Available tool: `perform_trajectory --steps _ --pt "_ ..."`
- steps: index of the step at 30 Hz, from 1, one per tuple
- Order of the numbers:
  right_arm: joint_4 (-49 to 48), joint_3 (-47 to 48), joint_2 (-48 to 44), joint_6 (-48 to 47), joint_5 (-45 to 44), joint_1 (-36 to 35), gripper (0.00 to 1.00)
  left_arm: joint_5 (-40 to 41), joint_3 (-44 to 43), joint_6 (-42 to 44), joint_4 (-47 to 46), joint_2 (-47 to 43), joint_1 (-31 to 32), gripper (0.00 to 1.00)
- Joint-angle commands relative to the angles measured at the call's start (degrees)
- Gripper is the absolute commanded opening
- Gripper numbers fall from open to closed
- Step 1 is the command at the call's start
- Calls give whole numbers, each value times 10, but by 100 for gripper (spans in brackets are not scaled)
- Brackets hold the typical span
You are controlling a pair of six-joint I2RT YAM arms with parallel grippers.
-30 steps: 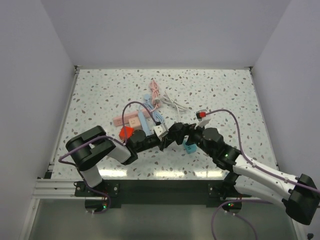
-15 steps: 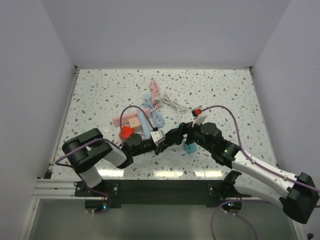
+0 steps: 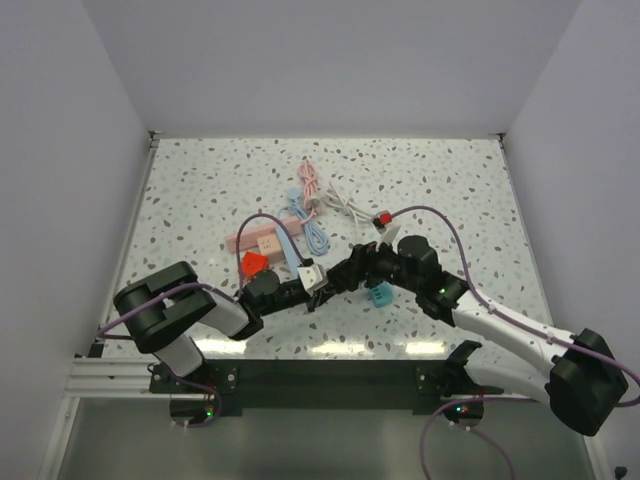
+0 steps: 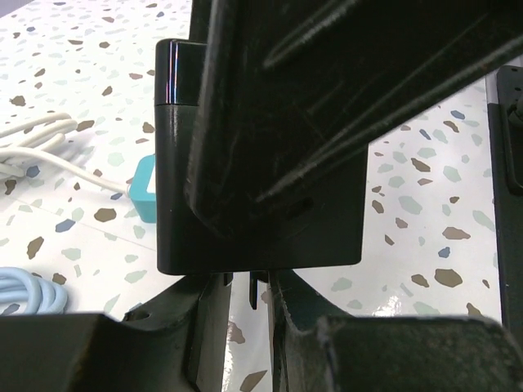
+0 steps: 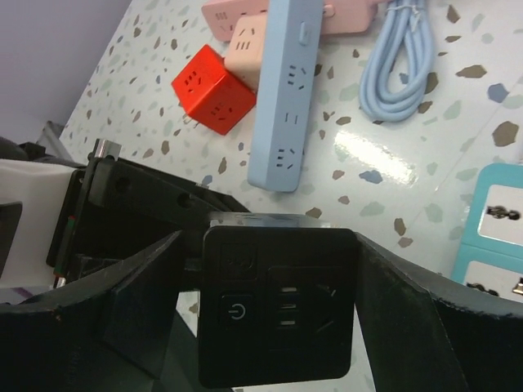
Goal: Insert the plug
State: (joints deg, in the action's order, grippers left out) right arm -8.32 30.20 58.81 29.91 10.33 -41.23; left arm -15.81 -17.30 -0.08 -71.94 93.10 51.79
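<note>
Both arms have slid slightly left, meeting low over the surface (image 3: 200,190). Left gripper (image 3: 317,282) jaws are clamped tight on the plug (image 3: 309,271), set against the black socket cube (image 5: 278,314) gripped between the right gripper (image 3: 346,272) jaws; a teal socket block (image 3: 380,294) lies just beside.

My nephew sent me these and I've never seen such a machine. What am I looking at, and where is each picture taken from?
These are two robot arms bolted to a speckled table. The wide picture looks down from above; the two close-ups come from a camera on each wrist. On the table lie a red socket cube, a blue power strip, a pink strip, a teal socket block and coiled cables. The right gripper clamps a black socket block. The left gripper is closed, near that block; what it pinches doesn't show.
</note>
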Motion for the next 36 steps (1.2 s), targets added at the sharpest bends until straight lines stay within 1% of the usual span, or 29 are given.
perform_trajectory --steps 1,8,10,11,14,15,16,17,19,21,22,25,26,27,29,30,32,33,34,35,36 --pt "-36 4 9 15 66 3 81 12 -3 24 -75 -22 3 0" --pt "-17 -11 -7 18 63 5 76 32 0 32 -60 -41 3 0" --pt "-14 -15 -18 18 58 5 71 39 0 35 -54 -41 3 0" --pt "-12 -16 -26 18 56 5 58 39 0 37 -52 -41 3 0" --pt "-13 -18 -32 16 58 5 30 39 0 35 -51 -43 4 0" --pt "-17 -20 -33 18 58 5 14 43 1 32 -49 -44 4 1" --pt "-22 -23 -32 17 57 5 7 49 2 31 -45 -45 4 26" --pt "-37 -26 -30 19 57 5 0 54 1 28 -41 -47 4 41" --pt "-56 -31 -23 23 50 6 0 75 2 20 -22 -53 4 64" --pt "-81 -31 -16 24 46 12 0 89 6 15 -4 -63 4 75" --pt "-88 -26 -13 23 44 16 0 97 7 13 6 -67 4 87" --pt "-93 -1 -10 13 47 40 0 134 16 5 37 -89 4 99" --pt "-93 5 -11 9 50 48 0 156 22 5 45 -96 4 100" --pt "-93 10 -12 7 52 62 0 181 23 -18 72 -114 4 100" --pt "-93 25 -14 1 58 76 0 216 22 -32 108 -136 4 100" --pt "-93 28 -14 0 61 89 0 261 19 -51 150 -161 4 100" --pt "-100 35 -9 0 78 103 0 321 7 -79 214 -182 4 100" --pt "-108 35 -4 1 85 116 0 383 -14 -113 288 -196 4 100" --pt "-113 35 1 2 91 122 0 412 -26 -132 324 -201 3 100" --pt "-125 35 14 4 104 127 0 458 -47 -149 359 -204 4 100" --pt "-133 34 21 7 112 135 0 478 -55 -176 405 -207 4 100"
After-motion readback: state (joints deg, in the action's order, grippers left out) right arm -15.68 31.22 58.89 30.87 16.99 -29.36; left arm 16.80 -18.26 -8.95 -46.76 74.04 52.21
